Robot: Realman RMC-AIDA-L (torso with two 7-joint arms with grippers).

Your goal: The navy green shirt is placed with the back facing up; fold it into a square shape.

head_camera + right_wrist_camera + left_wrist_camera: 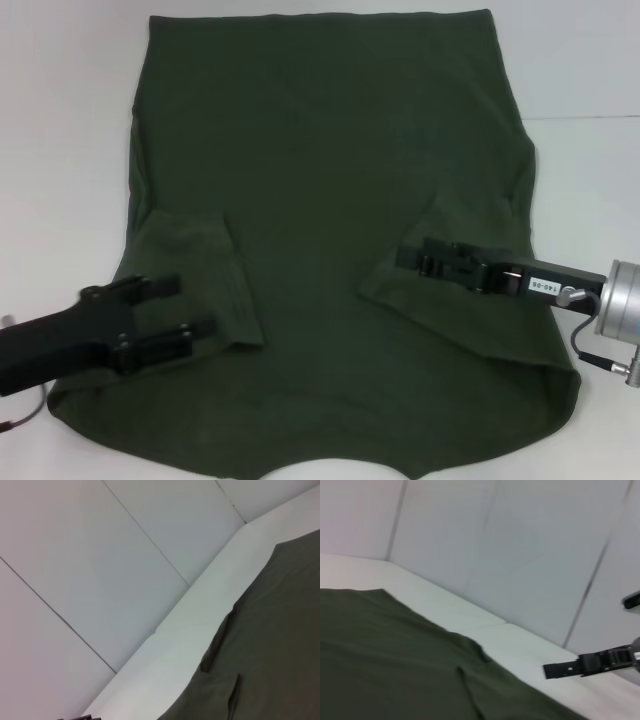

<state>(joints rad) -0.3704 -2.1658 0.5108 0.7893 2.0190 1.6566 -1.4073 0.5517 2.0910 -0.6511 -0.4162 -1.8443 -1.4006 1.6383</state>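
Nearest, at the lower left of the head view, the left claw (pixel 185 318) hovers with its black fingers spread apart over the folded-in left sleeve of the large dark olive-green cloth shirt (pixel 320 200). At the right middle, the right claw (pixel 412 257) reaches in over the other folded sleeve; I cannot tell whether it is open or closed. The shirt lies flat, plain side up, across the white desk (pixel 60 150), stretching from the bottom edge to the top of the frame.
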